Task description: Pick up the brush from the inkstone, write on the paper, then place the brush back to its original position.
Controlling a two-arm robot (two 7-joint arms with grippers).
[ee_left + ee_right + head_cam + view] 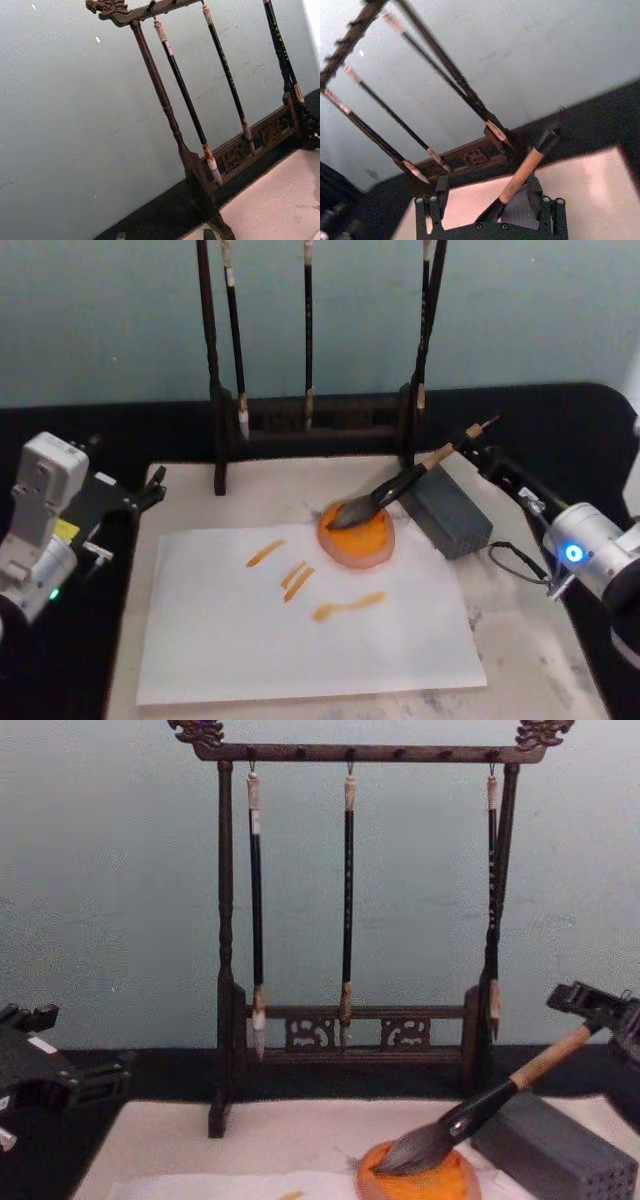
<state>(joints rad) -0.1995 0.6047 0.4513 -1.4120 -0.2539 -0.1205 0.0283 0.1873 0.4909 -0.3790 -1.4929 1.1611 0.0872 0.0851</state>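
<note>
The right claw (478, 443) hovers open by the brush's handle end, at two o'clock from the inkstone (357, 536). Its tuft rests in the dish. The left claw (140, 495) sits open at nine o'clock, empty.

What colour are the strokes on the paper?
Orange: four short strokes on the white paper, matching the inkstone. Clearest in the head view.

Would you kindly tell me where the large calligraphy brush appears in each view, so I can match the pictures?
Head view: the brush lies right of centre, tuft on the inkstone.
Chest view: lower right, slanting up from the dish.
Right wrist view: its tan handle rises between the right gripper's jaws.
Left wrist view: not in it.
Shared landmark: the wooden brush rack.
</note>
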